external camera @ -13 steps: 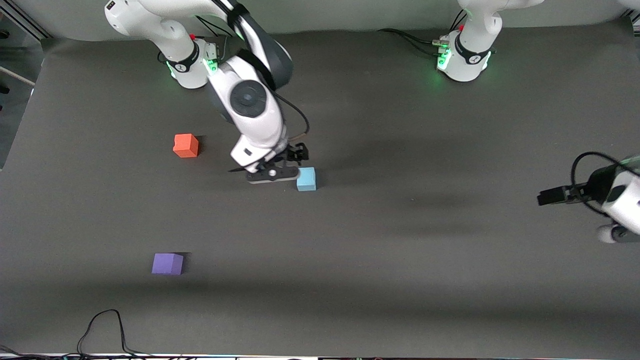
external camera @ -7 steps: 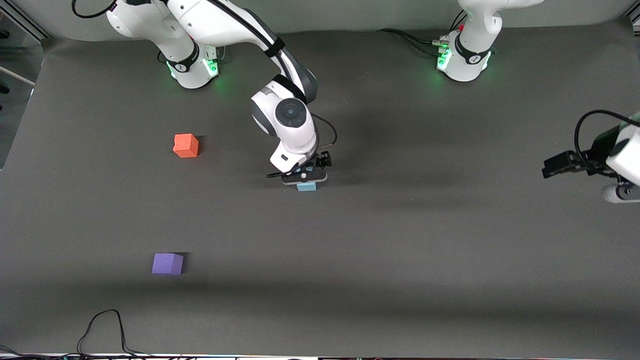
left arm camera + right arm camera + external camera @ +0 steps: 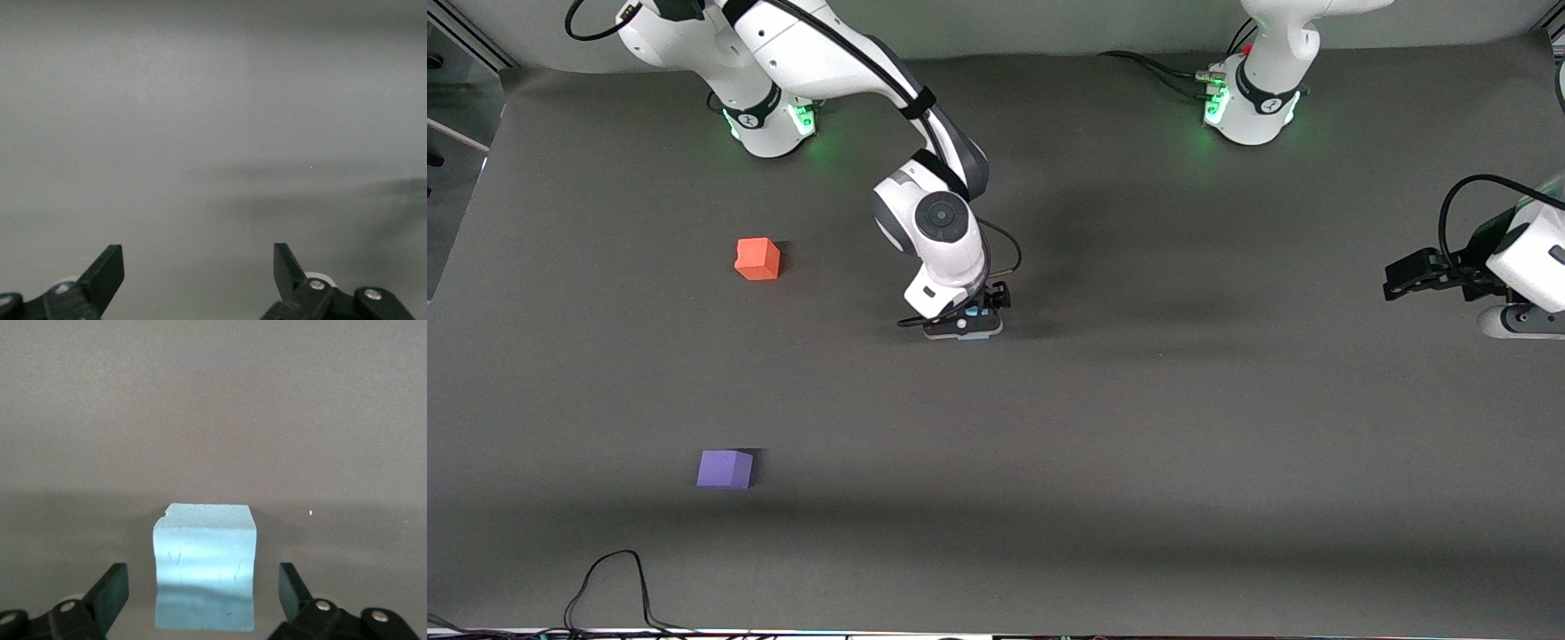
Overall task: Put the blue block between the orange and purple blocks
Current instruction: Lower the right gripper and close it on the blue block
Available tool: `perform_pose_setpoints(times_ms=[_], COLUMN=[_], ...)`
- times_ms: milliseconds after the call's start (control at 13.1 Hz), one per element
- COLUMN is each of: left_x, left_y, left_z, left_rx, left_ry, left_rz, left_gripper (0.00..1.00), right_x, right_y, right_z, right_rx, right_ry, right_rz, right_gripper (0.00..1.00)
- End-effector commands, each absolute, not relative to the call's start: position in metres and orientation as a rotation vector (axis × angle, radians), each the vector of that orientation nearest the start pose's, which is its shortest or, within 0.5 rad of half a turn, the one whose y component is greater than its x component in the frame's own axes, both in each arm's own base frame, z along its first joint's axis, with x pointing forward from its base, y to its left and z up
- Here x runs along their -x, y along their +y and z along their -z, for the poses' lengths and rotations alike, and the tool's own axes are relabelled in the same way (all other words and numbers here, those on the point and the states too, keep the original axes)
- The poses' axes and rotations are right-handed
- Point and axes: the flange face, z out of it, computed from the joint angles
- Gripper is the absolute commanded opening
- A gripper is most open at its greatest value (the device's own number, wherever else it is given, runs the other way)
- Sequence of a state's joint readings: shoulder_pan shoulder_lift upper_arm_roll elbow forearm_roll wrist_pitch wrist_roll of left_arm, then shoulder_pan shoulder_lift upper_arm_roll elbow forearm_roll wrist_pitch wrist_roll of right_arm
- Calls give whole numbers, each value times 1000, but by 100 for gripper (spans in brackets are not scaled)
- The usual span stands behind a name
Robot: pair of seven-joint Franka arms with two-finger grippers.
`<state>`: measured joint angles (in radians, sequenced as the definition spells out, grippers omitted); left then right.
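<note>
Blue block (image 3: 204,563) sits on the table between the spread fingers of my right gripper (image 3: 964,327), ungripped, well apart from the orange block (image 3: 758,259) and purple block (image 3: 725,468). Closing off-centre could twist or nudge it away. My left gripper (image 3: 199,277) waits, open, over the table's end.

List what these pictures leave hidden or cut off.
- Blue block: in the front view, almost wholly covered by the right gripper lowered over it.
- Right gripper's open fingers: only the tips show in the right wrist view.
- Left gripper: open, waiting at the left arm's end; its arm is cut by the front view's edge.
</note>
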<state>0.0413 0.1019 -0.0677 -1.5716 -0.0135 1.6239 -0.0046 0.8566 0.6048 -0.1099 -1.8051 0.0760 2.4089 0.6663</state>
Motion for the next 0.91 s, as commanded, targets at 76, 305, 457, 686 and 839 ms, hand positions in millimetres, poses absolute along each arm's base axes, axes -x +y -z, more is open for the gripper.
perform_pose_setpoints(times_ms=[76, 305, 457, 686, 839], left_x=[-584, -584, -585, -586, -586], left_y=[-19, -21, -21, -20, -22], left_z=[-569, -570, -573, -573, -573], left_rx=[3147, 3153, 3158, 3157, 3158], left_ry=[53, 59, 61, 75, 80], left_rz=[-60, -58, -41, -29, -29], left_gripper=[100, 100, 100, 100, 100], right_x=[-477, -478, -477, -478, -481], right_y=[446, 445, 443, 443, 441], right_z=[-198, -196, -194, -196, -211], right_rx=[3148, 3144, 3145, 3142, 3139], right_ry=[-50, -47, -32, -30, -16], right_rz=[37, 43, 35, 37, 37], right_gripper=[99, 66, 43, 25, 25])
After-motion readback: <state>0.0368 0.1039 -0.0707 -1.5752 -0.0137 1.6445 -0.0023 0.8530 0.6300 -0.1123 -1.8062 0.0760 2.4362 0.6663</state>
